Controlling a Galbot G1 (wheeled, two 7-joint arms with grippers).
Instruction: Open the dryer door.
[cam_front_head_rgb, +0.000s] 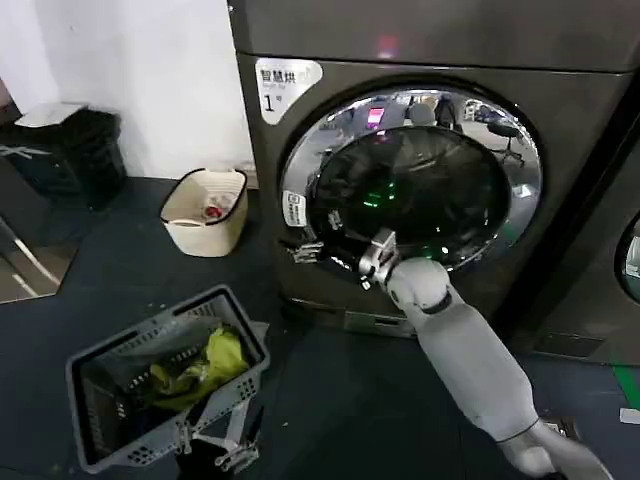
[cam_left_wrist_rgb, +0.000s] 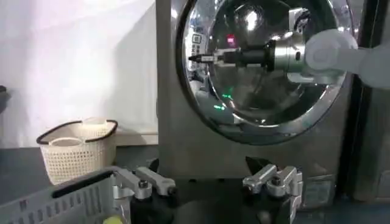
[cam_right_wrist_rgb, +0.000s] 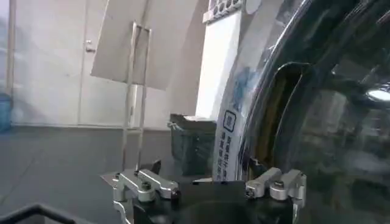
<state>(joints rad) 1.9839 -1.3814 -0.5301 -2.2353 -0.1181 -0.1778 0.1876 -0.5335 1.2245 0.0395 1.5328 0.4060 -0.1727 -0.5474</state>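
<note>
The dryer (cam_front_head_rgb: 320, 150) is a dark grey front-loader with a white sticker marked "1" (cam_front_head_rgb: 285, 85). Its dryer door (cam_front_head_rgb: 415, 180), dark glass in a wide chrome rim (cam_left_wrist_rgb: 201, 115), looks to lie against the machine's front. My right arm reaches up from the lower right. The right gripper (cam_front_head_rgb: 318, 250) is at the rim's lower left edge, by a small white label (cam_front_head_rgb: 293, 208). It is open (cam_right_wrist_rgb: 210, 182), with the labelled rim (cam_right_wrist_rgb: 228, 131) just beyond its fingers (cam_right_wrist_rgb: 146, 182). The left gripper (cam_left_wrist_rgb: 213, 182) is open and empty, low by the grey basket (cam_front_head_rgb: 165, 385), facing the dryer.
A grey mesh basket holding a yellow-green cloth (cam_front_head_rgb: 205, 365) stands on the dark floor at the front left. A cream basket (cam_front_head_rgb: 205, 210) sits left of the dryer, a black bin (cam_front_head_rgb: 65, 150) farther left. Another dark machine (cam_front_head_rgb: 625, 250) adjoins on the right.
</note>
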